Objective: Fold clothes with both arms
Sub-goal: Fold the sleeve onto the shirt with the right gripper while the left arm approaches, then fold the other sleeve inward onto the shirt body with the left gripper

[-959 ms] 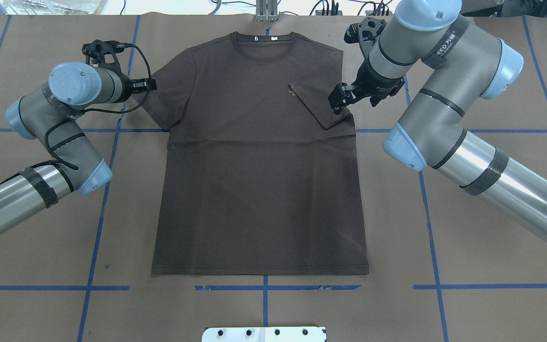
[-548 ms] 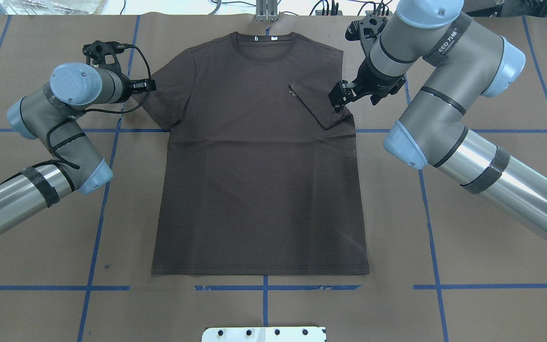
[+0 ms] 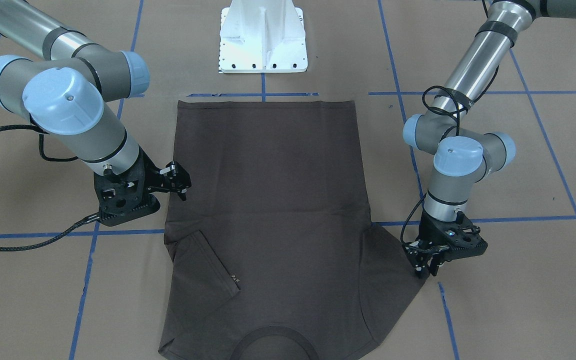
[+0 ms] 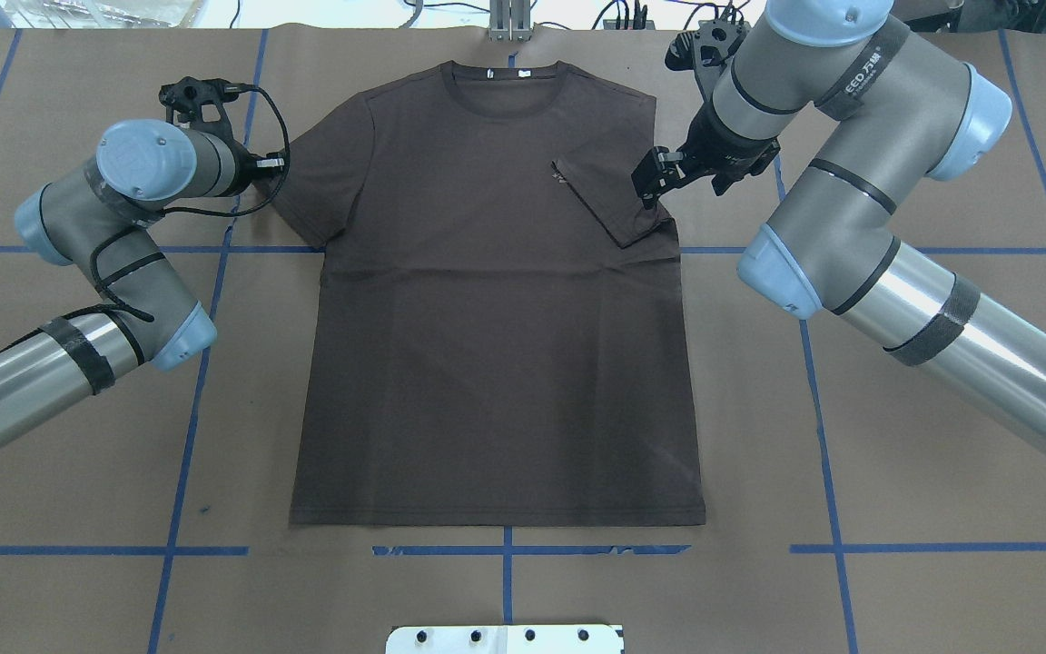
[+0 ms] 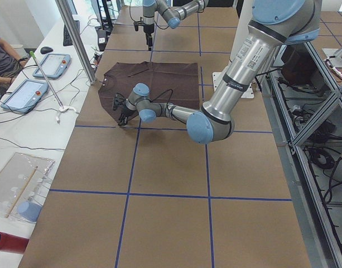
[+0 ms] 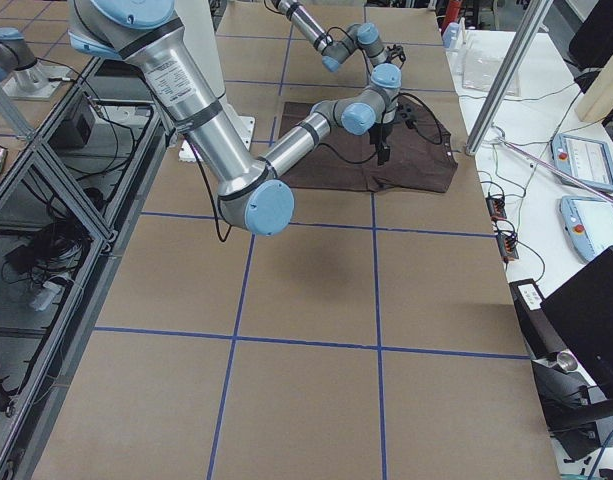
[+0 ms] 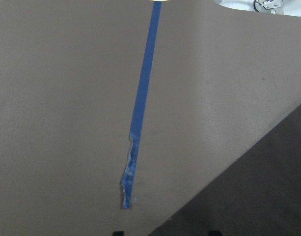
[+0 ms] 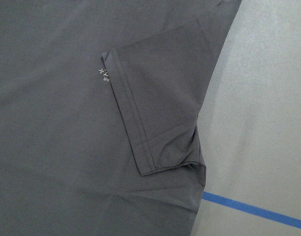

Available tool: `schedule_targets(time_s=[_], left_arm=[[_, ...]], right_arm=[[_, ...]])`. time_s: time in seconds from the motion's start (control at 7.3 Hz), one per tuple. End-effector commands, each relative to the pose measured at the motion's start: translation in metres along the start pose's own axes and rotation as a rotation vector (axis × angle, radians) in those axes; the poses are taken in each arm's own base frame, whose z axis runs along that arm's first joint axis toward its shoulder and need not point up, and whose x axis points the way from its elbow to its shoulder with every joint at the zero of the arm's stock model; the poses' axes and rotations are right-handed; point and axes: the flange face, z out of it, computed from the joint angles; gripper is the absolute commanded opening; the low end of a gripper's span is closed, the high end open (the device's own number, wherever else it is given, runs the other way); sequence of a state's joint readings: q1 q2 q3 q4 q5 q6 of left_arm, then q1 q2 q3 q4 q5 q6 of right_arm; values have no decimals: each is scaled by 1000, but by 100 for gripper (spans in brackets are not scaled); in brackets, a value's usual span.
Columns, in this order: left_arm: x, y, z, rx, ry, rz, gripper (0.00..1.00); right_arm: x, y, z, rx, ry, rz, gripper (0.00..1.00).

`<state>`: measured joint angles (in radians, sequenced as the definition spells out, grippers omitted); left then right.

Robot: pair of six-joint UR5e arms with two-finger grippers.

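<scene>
The dark brown-grey T-shirt lies flat on the table, collar at the far side. Its sleeve on my right side is folded inward onto the chest and lies loose, next to the pale lettering. My right gripper hovers open and empty just above the outer edge of that fold; it also shows in the front view. My left gripper is half open and closing, fingers pointing down at the tip of the flat left sleeve. In the front view it stands at the sleeve's edge.
Brown paper with blue tape lines covers the table. The white robot base plate stands at the near side, behind the shirt's hem. A metal post and a side table with tablets stand beyond the far edge.
My right gripper has barely moved and still hovers over the folded sleeve, which stays in place. My left gripper has barely moved and stays at the left sleeve's tip.
</scene>
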<state>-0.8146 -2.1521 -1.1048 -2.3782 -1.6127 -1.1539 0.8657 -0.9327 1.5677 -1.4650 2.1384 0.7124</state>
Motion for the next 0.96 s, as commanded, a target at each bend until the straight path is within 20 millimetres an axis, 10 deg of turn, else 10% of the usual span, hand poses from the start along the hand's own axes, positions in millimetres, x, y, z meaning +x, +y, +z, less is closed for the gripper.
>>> schedule_targets(time_s=[0.0,0.27,0.68,0.82], left_arm=[[5,-2,-3,2,8,2,0],[35,-14,-23,-2,37,4,0],[171,-61,-78,-43,71,-128,0],[205,-49,-80,-76,93,-152,0]], right_arm=[[0,0,0,1,0,1,100],[2,0,1,0,1,2,100],[1,1,0,-9,-14,3,100],[2,1,-1,-8,-14,4,100]])
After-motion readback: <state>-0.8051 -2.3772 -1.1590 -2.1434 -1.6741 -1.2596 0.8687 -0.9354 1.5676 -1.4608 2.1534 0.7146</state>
